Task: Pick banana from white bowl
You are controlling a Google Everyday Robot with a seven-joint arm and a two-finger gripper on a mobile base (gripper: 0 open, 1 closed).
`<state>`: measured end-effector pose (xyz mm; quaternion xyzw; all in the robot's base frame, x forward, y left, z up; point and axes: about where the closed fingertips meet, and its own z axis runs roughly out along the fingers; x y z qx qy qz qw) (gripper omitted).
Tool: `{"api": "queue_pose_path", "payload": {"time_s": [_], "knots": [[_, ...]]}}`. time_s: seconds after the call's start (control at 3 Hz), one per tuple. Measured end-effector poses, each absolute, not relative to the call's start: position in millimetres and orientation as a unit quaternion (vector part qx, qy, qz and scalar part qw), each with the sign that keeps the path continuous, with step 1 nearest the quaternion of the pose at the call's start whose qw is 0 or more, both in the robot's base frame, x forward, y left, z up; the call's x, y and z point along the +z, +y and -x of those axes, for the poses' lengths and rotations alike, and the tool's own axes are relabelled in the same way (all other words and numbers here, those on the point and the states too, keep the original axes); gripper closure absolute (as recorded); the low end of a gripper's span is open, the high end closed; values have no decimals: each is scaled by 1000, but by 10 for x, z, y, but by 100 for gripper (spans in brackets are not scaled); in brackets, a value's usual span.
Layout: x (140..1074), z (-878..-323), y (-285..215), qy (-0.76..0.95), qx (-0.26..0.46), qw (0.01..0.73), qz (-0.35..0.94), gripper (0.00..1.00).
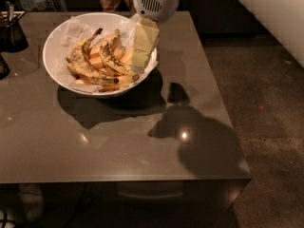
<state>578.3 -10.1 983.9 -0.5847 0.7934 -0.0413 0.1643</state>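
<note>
Nothing picked yet: our gripper (138, 64) hovers over the white bowl's (51, 53) right rim, banana (114, 63) inside; can't tell its grip.

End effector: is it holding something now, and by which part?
Nothing seems held. The end effector hangs over the white bowl at its right rim, beside the banana lying inside.

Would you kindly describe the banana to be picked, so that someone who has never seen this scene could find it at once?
On the grey table stands a wide white bowl lined with paper, with the gripper hanging over its right rim. Just left of the gripper lies the banana: slim, curved, brown-spotted, unlike the plumper clean yellow-orange pieces beside it.
</note>
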Motion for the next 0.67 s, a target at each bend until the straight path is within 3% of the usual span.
{"api": "queue_pose_path", "payload": {"time_s": [0.67], "knots": [[9789, -5899, 122, 788, -37, 158, 594, 0]]}}
